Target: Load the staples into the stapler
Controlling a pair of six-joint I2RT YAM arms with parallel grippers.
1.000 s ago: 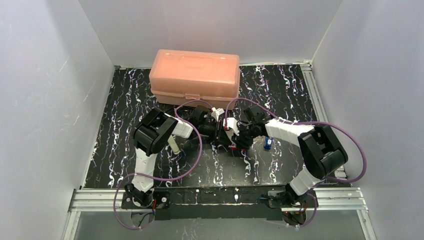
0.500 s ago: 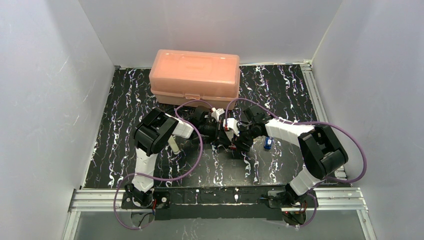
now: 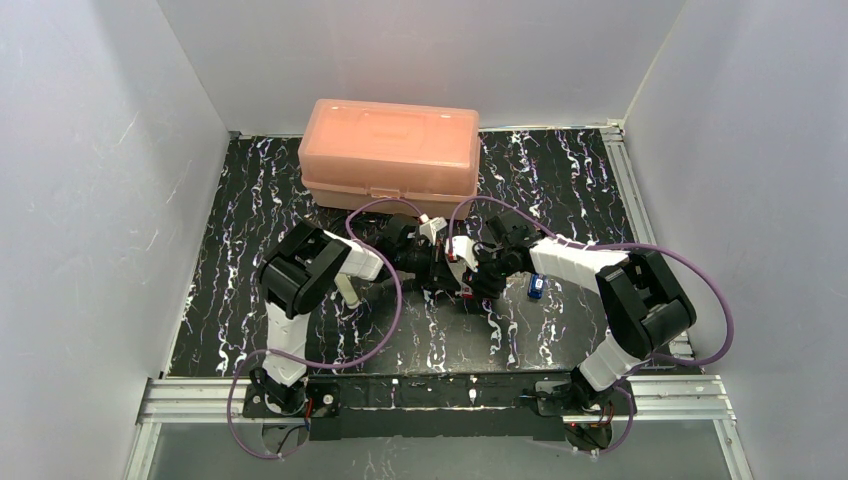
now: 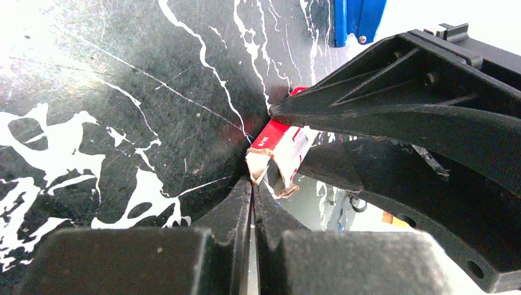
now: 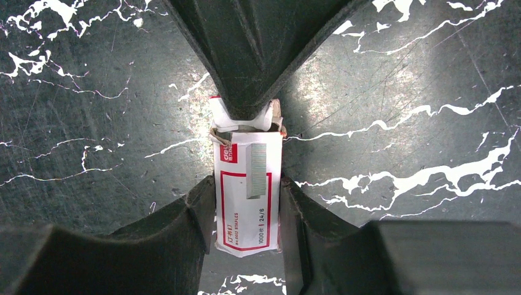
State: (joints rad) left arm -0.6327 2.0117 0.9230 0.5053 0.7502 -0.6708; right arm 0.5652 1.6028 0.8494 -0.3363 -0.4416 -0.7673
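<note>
The black marbled counter carries a peach plastic case well beyond both my hands. A blue stapler lies just outside my right hand. That hand clamps the staples box by its long sides, and my left hand is pinched tight on the torn end flap facing it. I judge the box to be light, thin card that would crush or tear, so a gentle grip on the sides suits it best.
</note>
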